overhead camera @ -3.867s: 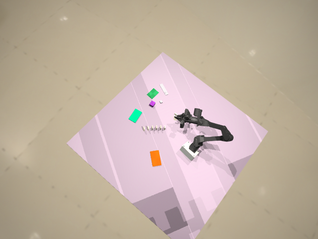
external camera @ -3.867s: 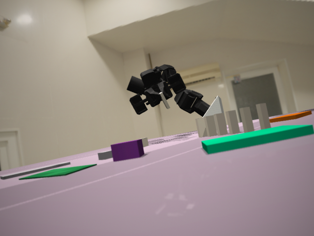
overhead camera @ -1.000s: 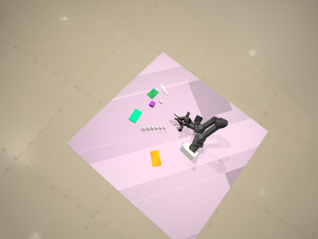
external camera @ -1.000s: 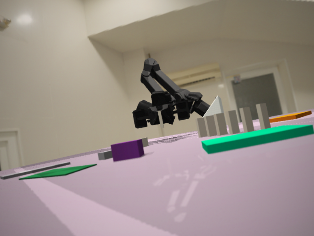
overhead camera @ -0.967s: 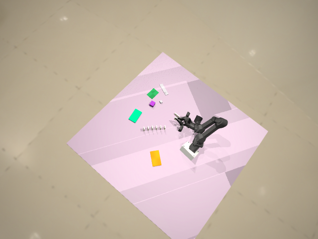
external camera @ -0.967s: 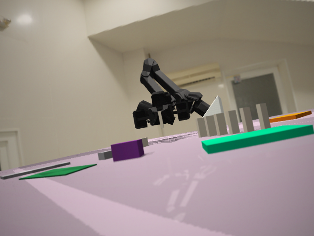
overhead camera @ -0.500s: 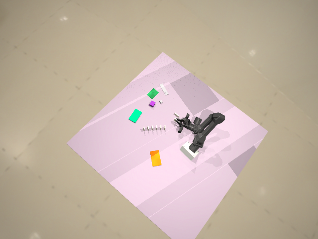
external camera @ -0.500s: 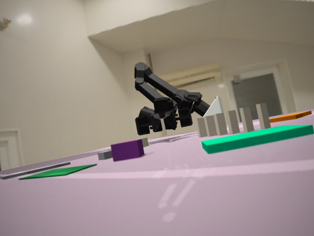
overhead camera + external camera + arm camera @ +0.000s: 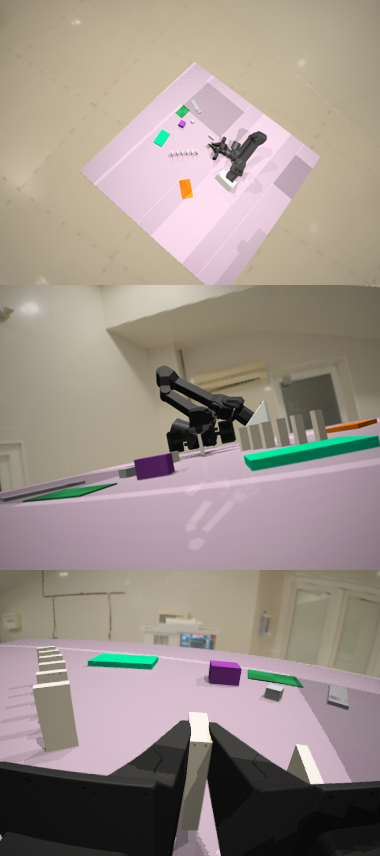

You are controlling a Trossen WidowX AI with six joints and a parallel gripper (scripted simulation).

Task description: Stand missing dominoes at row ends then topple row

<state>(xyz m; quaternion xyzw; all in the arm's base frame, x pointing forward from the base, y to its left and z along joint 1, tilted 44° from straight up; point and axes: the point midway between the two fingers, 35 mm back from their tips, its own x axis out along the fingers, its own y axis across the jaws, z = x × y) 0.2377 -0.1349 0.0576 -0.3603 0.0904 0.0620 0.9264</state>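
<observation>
A row of several white dominoes (image 9: 184,152) (image 9: 277,434) (image 9: 55,712) stands upright on the pink mat (image 9: 123,183) (image 9: 184,530) (image 9: 133,716). My gripper (image 9: 211,144) (image 9: 200,438) (image 9: 197,730) is shut on one white domino (image 9: 201,446) (image 9: 194,789) and holds it upright, low over the mat. It is beyond the row's end nearest the arm and off to one side of the row's line. The domino's lower end is at or just above the mat. Another loose domino (image 9: 211,136) (image 9: 304,764) lies on its side close beside the gripper.
A purple cube (image 9: 181,123) (image 9: 153,466) (image 9: 225,672), a teal slab (image 9: 161,137) (image 9: 307,452) (image 9: 122,661), a dark green sheet (image 9: 182,111) (image 9: 70,492) (image 9: 274,679), a grey bar (image 9: 195,106) (image 9: 338,696), a small grey block (image 9: 192,121) (image 9: 126,471) (image 9: 274,692) and an orange slab (image 9: 185,188) (image 9: 350,425) lie around.
</observation>
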